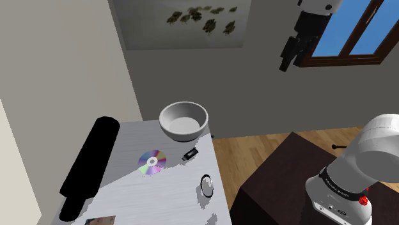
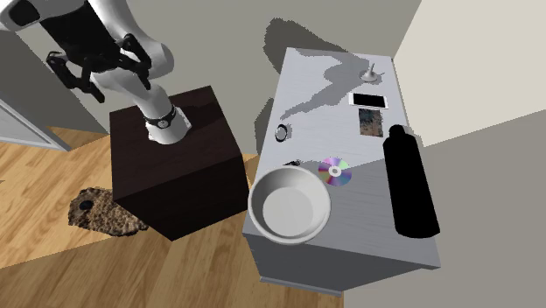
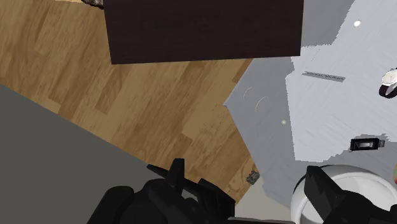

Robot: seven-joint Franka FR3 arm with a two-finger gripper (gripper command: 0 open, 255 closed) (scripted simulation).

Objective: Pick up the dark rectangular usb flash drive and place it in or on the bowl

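DESK: Where is the claw on your console?

OPERATOR: I have the claw (image 1: 289, 59) high in the shoulder view, in front of the window (image 1: 361, 32) and well apart from the worktop (image 1: 172, 195). Its two black fingers (image 3: 320, 188) stand wide apart, unladen. Beyond them in the wrist view I see the wooden floor (image 3: 127, 95), the dark stand (image 3: 203, 28) and a corner of the grey worktop.

DESK: And the flash drive?

OPERATOR: The dark rectangular flash drive (image 1: 192, 154) lies flat on the worktop. It is just beside the white bowl (image 1: 183, 134) but not touching it, near the worktop edge that faces the stand. A shiny disc (image 1: 152, 162) lies to the shoulder view's left of the drive. I see the bowl standing upright, mouth up.

DESK: What else is on the surface?

OPERATOR: A long black cylinder (image 1: 93, 160) lies on its side along the edge farthest from the stand. A ringed object (image 1: 206, 185) sits near the stand-side edge, on the far side of the drive from the bowl. In the second exterior view I also make out a white phone (image 2: 369, 100) lying flat, well apart from the bowl.
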